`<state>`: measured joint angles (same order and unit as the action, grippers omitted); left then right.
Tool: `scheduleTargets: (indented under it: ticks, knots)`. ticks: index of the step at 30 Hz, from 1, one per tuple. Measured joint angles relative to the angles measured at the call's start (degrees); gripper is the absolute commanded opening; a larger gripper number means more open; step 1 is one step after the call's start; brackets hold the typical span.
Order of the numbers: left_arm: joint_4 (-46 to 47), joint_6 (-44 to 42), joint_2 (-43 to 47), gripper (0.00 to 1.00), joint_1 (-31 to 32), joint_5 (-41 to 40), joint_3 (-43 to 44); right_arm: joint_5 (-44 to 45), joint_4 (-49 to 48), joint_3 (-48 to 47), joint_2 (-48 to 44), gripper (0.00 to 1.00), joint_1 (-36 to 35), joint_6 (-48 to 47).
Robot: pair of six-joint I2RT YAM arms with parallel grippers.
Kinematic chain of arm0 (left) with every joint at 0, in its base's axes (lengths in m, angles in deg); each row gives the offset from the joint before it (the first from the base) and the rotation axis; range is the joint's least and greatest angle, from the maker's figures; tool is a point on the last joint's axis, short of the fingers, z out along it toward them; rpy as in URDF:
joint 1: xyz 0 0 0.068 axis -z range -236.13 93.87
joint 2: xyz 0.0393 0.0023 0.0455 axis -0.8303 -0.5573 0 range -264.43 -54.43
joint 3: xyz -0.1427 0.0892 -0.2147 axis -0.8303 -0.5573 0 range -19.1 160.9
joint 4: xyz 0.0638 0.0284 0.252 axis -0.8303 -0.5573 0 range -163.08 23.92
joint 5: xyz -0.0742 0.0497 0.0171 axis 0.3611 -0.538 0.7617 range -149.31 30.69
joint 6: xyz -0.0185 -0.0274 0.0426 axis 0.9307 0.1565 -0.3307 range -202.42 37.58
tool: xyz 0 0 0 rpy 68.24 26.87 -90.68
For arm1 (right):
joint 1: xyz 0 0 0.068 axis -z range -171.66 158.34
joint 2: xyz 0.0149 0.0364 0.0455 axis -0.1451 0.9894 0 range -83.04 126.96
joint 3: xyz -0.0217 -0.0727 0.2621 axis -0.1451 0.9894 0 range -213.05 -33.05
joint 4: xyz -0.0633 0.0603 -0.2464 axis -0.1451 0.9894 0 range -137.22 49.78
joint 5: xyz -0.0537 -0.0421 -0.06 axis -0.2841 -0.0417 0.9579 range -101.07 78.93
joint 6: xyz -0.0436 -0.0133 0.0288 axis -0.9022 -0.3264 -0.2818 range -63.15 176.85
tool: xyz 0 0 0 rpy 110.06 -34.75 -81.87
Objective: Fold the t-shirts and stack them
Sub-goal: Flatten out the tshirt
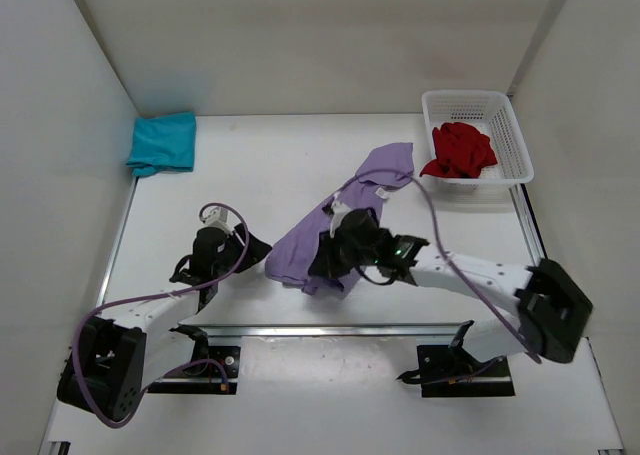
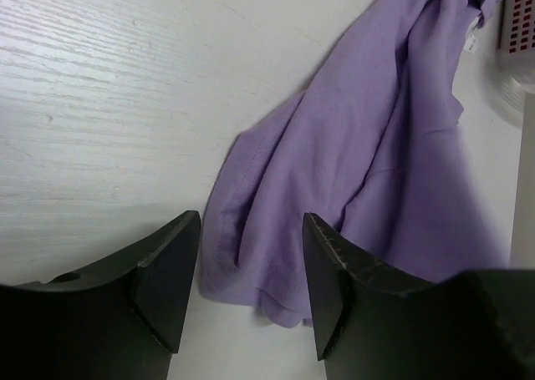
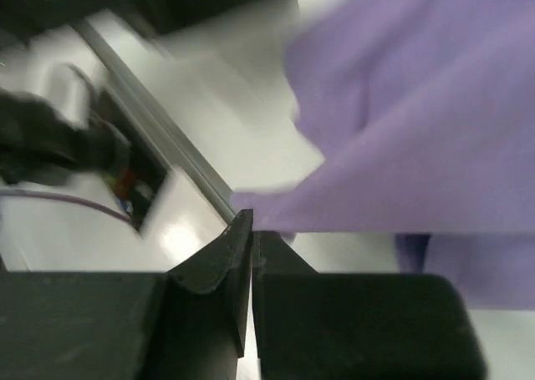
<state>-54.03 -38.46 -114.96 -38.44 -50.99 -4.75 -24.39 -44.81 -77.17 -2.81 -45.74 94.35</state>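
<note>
The pale lavender t-shirt (image 1: 300, 243) lies crumpled in a diagonal strip across the middle of the table. My right gripper (image 1: 326, 265) is over its near end, shut on an edge of the cloth (image 3: 401, 121) that stretches away from the fingertips (image 3: 252, 230). My left gripper (image 1: 256, 249) stands open just left of the same shirt (image 2: 376, 163), its two fingers (image 2: 171, 271) on either side of the near hem without pinching it. The teal t-shirt (image 1: 163, 142) sits folded at the far left. The red t-shirt (image 1: 462, 150) is bunched in the basket.
A white mesh basket (image 1: 512, 127) stands at the far right, close to the right wall. White walls enclose the table on three sides. A metal rail (image 1: 330, 328) and the arm bases run along the near edge.
</note>
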Motion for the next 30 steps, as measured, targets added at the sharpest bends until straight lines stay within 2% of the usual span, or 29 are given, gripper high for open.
scheduleTargets:
  ticks: [3, 5, 11, 13, 18, 21, 23, 27, 30]
  knots:
    - [-0.07, 0.02, 0.0, 0.63, 0.37, 0.02, 0.09, 0.11, 6.27, -8.13, -8.41, 0.0, 4.94, -3.96]
    - [-0.33, 0.02, 0.11, 0.64, 0.87, -0.02, 0.52, 1.09, 9.53, -13.51, -15.39, 0.01, 12.35, -6.62]
    - [-0.46, 0.09, 0.07, 0.65, 4.87, -0.87, 2.47, -2.05, 15.96, -18.58, -32.94, 0.0, 42.56, -11.21]
    - [-0.48, 0.02, -1.11, 0.67, 6.27, -1.11, 3.26, -3.54, 18.88, -18.58, -36.83, 0.0, 49.4, -12.41]
    - [-3.58, -2.05, -2.6, 0.73, 8.11, -3.32, 3.93, -0.85, 23.85, -15.63, -40.33, 0.0, 45.68, -15.13]
    - [-8.22, -4.61, -1.68, 0.76, 11.74, -6.99, 4.92, 0.48, 25.99, -11.67, -40.28, 0.0, 44.22, -16.06]
    - [-11.26, -6.45, -1.51, 0.73, 15.78, -9.64, 6.36, 0.57, 26.77, -9.05, -39.91, 0.01, 44.61, -16.37]
    - [-15.54, -8.9, -1.11, 0.58, 24.92, -14.21, 8.61, -2.75, 26.51, -4.39, -38.32, 0.0, 47.01, -16.35]
    - [-18.27, -10.01, -0.52, 0.55, 29.57, -16.98, 9.66, -4.59, 26.25, -1.95, -37.33, 0.0, 47.56, -16.17]
